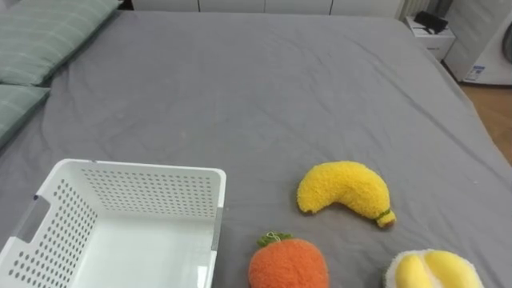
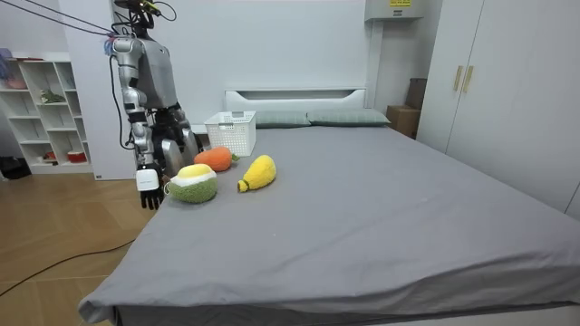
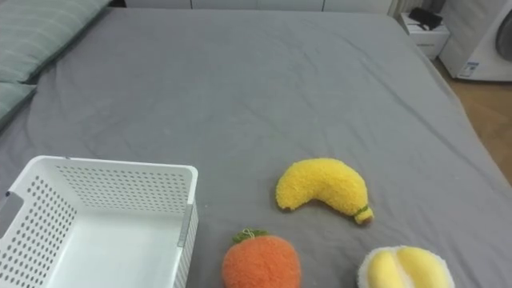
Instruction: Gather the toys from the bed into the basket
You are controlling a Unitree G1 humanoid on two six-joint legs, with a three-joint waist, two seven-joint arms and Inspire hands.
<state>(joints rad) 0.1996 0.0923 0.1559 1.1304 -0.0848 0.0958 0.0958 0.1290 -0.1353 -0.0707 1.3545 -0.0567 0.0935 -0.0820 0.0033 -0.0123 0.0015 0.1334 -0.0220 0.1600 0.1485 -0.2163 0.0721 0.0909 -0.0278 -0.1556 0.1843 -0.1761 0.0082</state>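
A grey-sheeted bed (image 1: 264, 88) is faced from its long side, with striped pillows (image 1: 40, 36) lying toward the robot's left. Three plush toys are seen near the close edge. A yellow banana (image 1: 344, 192) lies farthest in. A carrot (image 1: 288, 264) with a green top lies nearer and to the banana's left. A white-and-yellow cut fruit (image 1: 432, 270), green-rinded in the room view, lies at the lower right. They lie apart from one another, and none is held.

A white perforated basket (image 1: 152, 192) is set on the sheet just left of the carrot. Its mouth is up and nothing is seen inside it. It is probably placed there so that each toy need only be carried a short way sideways.

In the room view the right hand (image 2: 150, 192) is seen hanging beside the mattress edge, below the level of the toys. Its fingers appear to point down, loose and straight, with nothing in them, though they are small in that view.

Collection is judged not yet begun. The carrot, lying closest to the basket, is likely the easiest first pick.
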